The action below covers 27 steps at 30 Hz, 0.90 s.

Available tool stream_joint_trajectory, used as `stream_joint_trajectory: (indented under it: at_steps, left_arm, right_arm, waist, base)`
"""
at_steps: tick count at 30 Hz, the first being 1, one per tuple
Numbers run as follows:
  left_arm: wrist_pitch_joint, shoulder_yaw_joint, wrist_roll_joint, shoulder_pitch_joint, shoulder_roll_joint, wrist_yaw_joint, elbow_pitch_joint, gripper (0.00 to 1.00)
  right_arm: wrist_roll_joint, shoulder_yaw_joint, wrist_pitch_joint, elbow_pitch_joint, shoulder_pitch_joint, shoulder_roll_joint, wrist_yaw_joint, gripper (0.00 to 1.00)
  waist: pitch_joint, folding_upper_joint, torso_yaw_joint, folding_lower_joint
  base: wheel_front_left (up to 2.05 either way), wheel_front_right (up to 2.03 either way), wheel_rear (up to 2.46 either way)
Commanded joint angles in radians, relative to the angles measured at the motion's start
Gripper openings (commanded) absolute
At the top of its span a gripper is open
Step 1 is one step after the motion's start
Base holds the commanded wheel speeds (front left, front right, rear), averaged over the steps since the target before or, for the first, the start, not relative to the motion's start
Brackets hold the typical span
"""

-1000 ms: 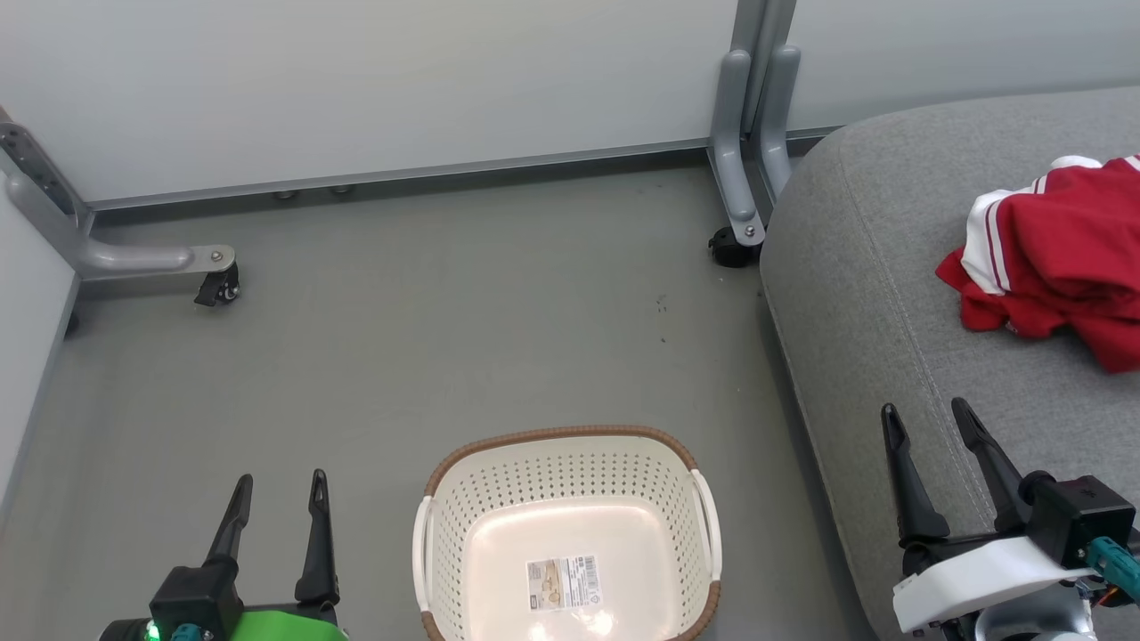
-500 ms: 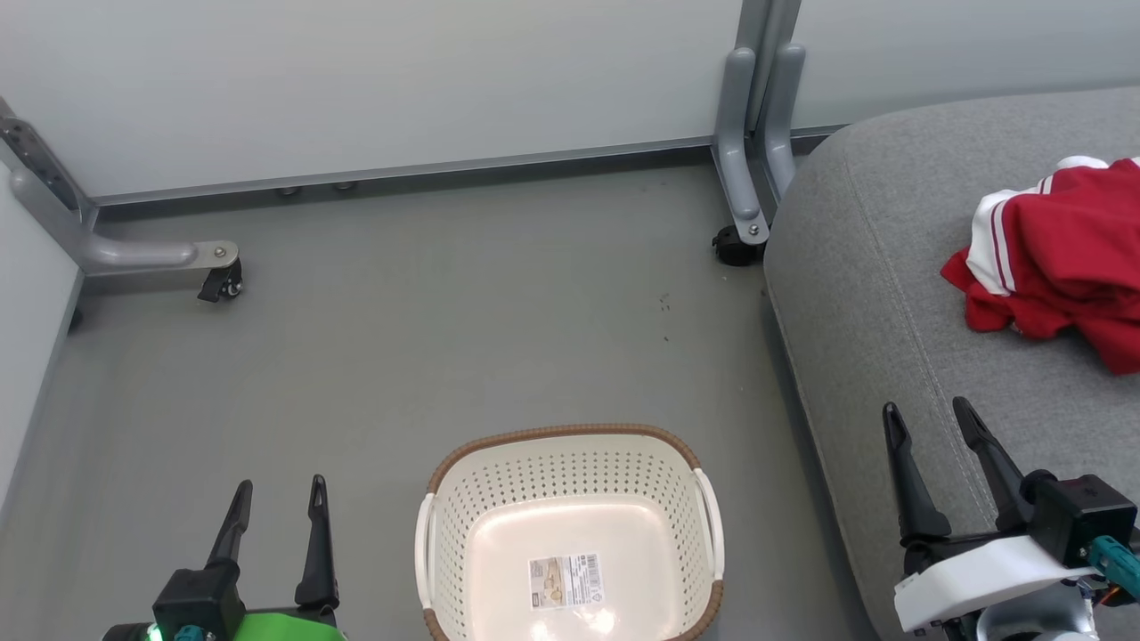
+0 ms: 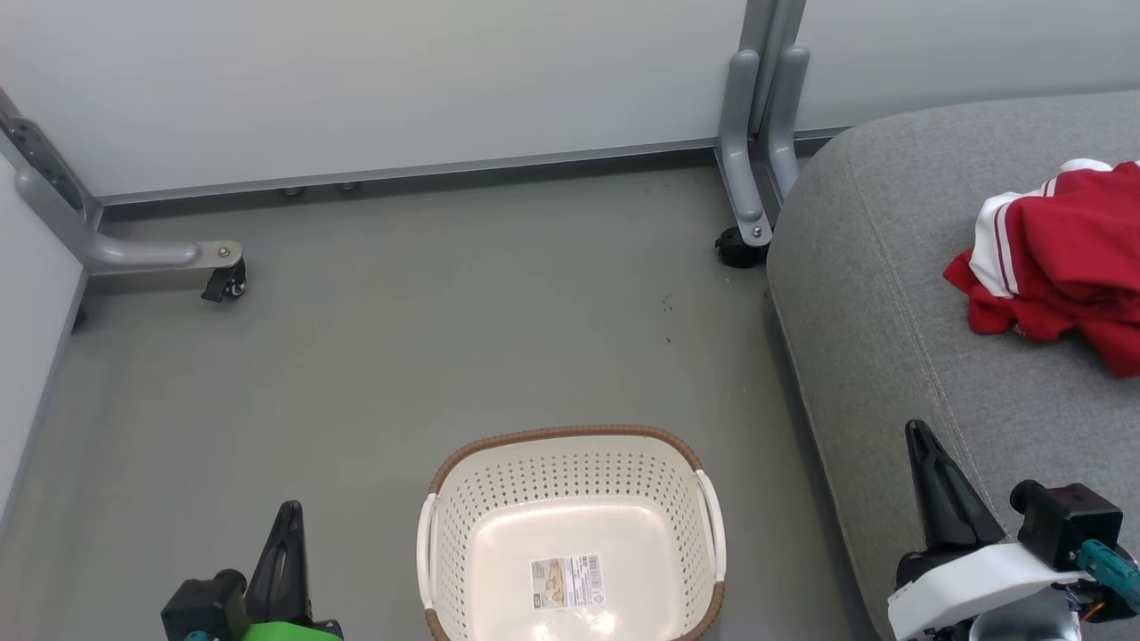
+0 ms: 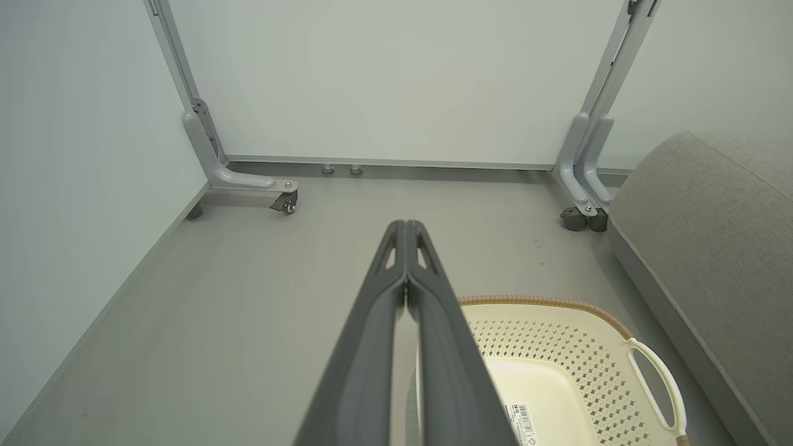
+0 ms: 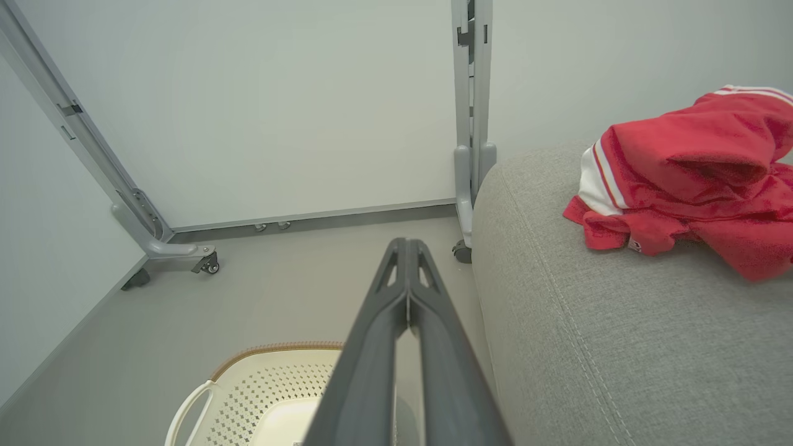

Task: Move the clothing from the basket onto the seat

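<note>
Red clothing (image 3: pixel 1060 254) lies on the grey seat (image 3: pixel 891 294), and both grippers are pressed together, holding nothing.

The clothing is a soft, crumpled heap of red fabric. At its left end there is a white panel with thin stripes, and the plain red folds spread toward the right edge of the head view. It rests on top of the seat, well apart from the basket (image 3: pixel 570 463). The cream basket with holes and a brown woven rim stands on the grey floor (image 3: pixel 401 356) beside the seat, and a paper label (image 3: pixel 567 583) is on its bare bottom. The left gripper (image 3: pixel 288 521) is to the left of the basket with its fingers closed against each other. The right gripper (image 3: pixel 919 441) is over the front edge of the seat, also closed.
</note>
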Motion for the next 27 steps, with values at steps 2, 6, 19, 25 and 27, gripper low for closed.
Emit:
stream_joint_trajectory:
  at_steps: [2,6,19,25,27]
  left_arm:
    - [0.017,0.012,-0.069,-0.016,0.0,-0.005,-0.012,0.0]
    - [0.037,0.02,-0.148,-0.026,-0.001,-0.01,-0.014,0.0]
    - [0.093,0.042,-0.37,-0.053,-0.005,-0.022,-0.017,0.0]
    - [0.117,0.051,-0.462,-0.066,-0.006,-0.027,-0.018,0.0]
    - [0.126,0.055,-0.494,-0.07,-0.007,-0.029,-0.018,0.0]
  right_arm:
    - [0.074,0.0,0.004,-0.001,-0.012,-0.004,0.0,0.0]
    - [0.159,0.001,0.01,0.018,-0.027,-0.008,0.0,0.0]
    - [0.393,0.0,0.027,0.068,-0.066,-0.017,0.0,0.0]
    - [0.489,-0.003,0.036,0.089,-0.081,-0.019,0.0,0.0]
    - [0.522,-0.004,0.039,0.096,-0.087,-0.02,0.0,0.0]
  waist:
    - [-0.001,0.0,0.0,0.0]
    - [-0.003,0.0,0.001,0.0]
    - [-0.008,0.0,0.004,0.0]
    - [-0.01,0.0,0.005,0.0]
    - [-0.011,0.0,0.005,0.0]
  base:
    - [0.0,0.0,0.0]
    - [0.0,0.0,0.0]
    - [0.0,0.0,0.0]
    - [0.0,0.0,0.0]
    - [0.0,0.0,0.0]
